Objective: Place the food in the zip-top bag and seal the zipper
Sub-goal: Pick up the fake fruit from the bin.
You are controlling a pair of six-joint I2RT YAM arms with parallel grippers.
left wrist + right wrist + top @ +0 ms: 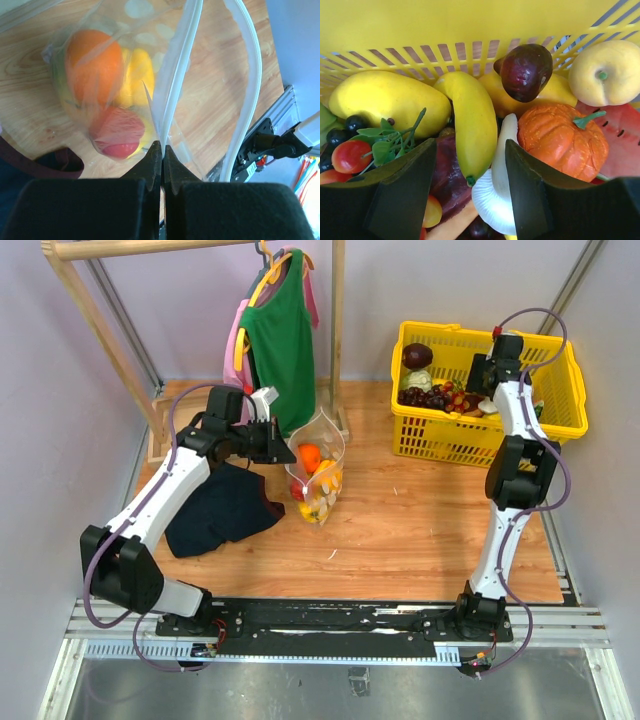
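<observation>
Left arm [160, 490] and right arm [500, 540]: white link shells between black joint housings, each trailed by a thin purple-grey cable [540, 311]; black bases sit on a black plate [330, 616]. Left gripper [162, 150]: matte black, tapered tips, toothed inner edges. Right gripper [471, 147]: broad black wedge-shaped fingers.

Bright, even light everywhere, soft shadows — left wrist view is blurry up close, zip-top bag [150, 40] washed out around 12 o'clock.
</observation>
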